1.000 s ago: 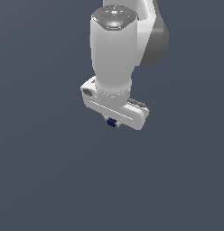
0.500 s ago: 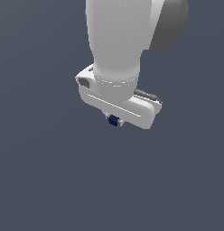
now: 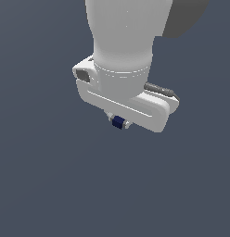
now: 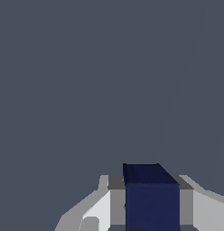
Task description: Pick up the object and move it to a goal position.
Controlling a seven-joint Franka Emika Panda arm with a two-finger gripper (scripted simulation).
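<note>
The object (image 3: 118, 122) is a tiny dark navy-blue block, held between the fingers under the big white hand of the arm in the exterior view. My gripper (image 3: 118, 123) is shut on it, and only the short finger ends show beside the block. In the wrist view the object (image 4: 151, 198) fills the gap between the two grey-white fingers (image 4: 114, 200), with its upper face and one side visible. The white hand body (image 3: 121, 97) hides most of the fingers in the exterior view.
A plain dark blue-grey surface (image 3: 42, 185) fills the background of both views. A dark cable (image 3: 161, 89) runs along the side of the hand.
The arm and hand have grown larger in the exterior view, coming nearer to that camera. The block stays clamped between the fingers throughout.
</note>
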